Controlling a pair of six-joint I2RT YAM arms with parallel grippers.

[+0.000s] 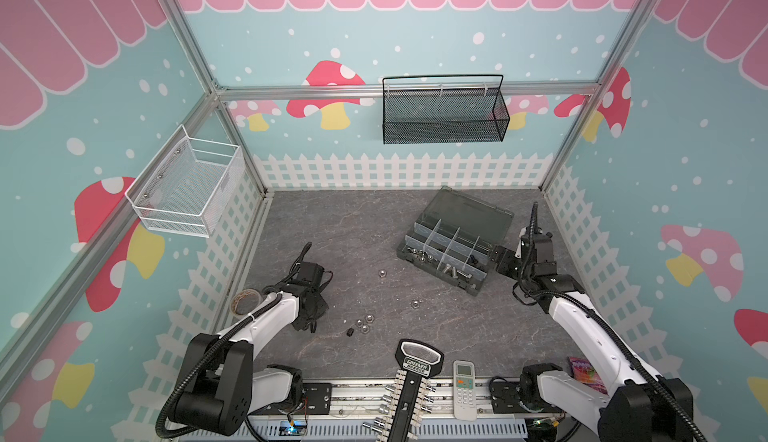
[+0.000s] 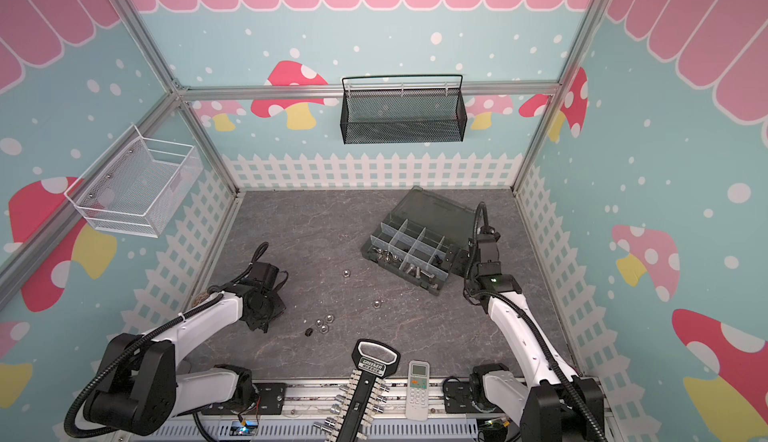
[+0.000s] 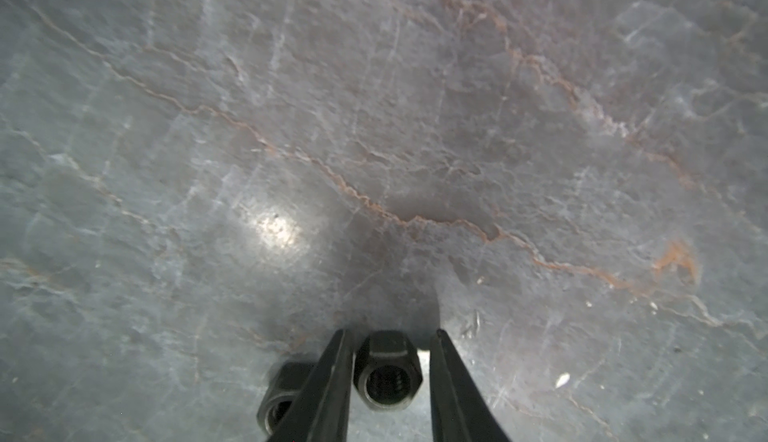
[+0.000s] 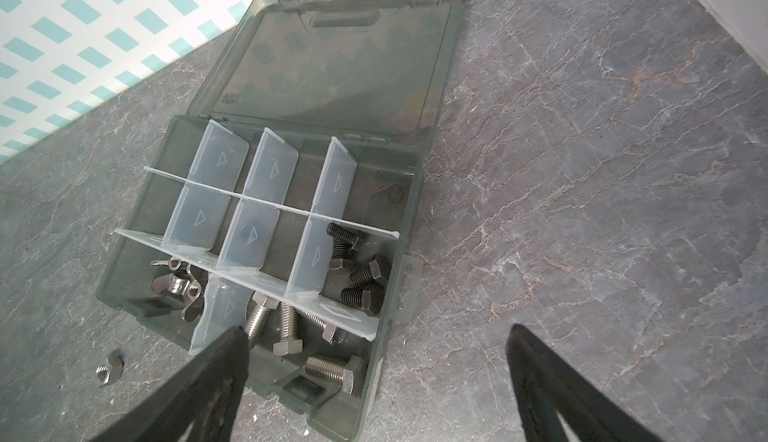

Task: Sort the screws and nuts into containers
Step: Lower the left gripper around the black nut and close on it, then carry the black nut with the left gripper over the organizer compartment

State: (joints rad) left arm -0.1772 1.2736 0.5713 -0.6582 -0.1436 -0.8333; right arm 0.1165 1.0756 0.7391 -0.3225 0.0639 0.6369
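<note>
Containers (image 4: pixel 266 174) lie just ahead of the right gripper (image 4: pixel 376 330), which is spread wide and empty. Silver screws (image 4: pixel 286 327) fill the compartment nearest its fingers, black screws (image 4: pixel 357 278) the one just beyond, and wing nuts (image 4: pixel 178 286) the corner one. Left gripper (image 3: pixel 390 332) is narrowed around a black nut (image 3: pixel 388 371) on the table (image 3: pixel 498 170), with a sliver of gap on one side. A second nut (image 3: pixel 282 394) sits just outside one finger, half hidden by it.
</note>
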